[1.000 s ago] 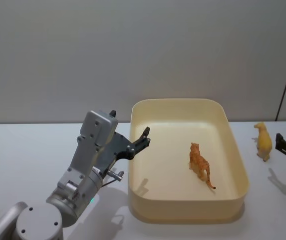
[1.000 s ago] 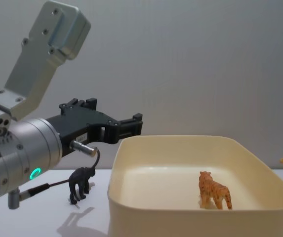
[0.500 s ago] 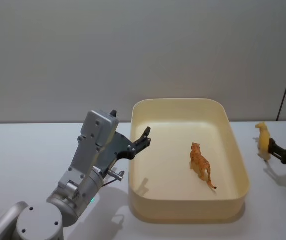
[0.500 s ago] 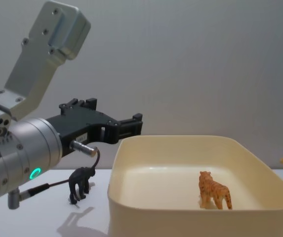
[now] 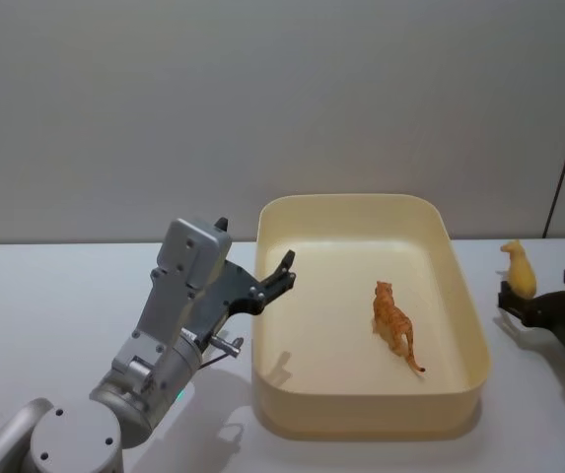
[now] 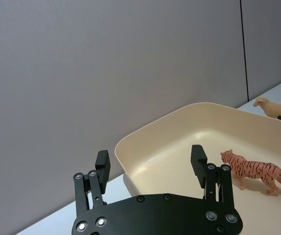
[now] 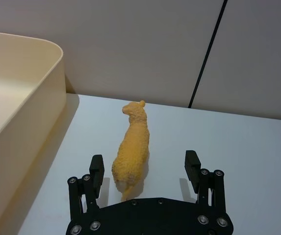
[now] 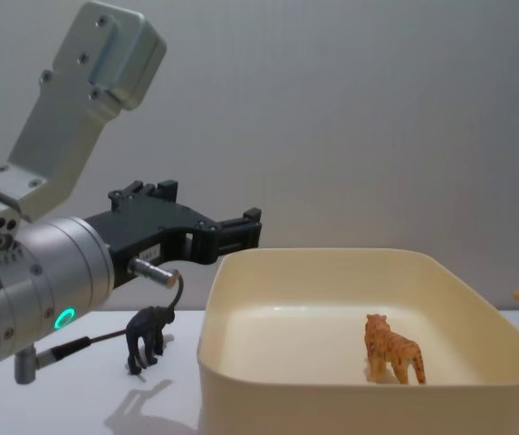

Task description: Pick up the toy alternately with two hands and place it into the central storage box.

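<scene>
**Right tool [image 7: 144, 161] set to grasp the yellow lamb [image 7: 133, 147]**
Its fingers stand apart astride the lamb; next, clamp and lift into the storage box [image 5: 371, 414]. Left tool [image 6: 150, 159] hovers, parted, beside the rim.

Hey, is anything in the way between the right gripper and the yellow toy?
Nothing visible. The open right gripper has the yellow toy's rear between its fingers. Toward the box, only the box's own wall rises beside the toy.
</scene>
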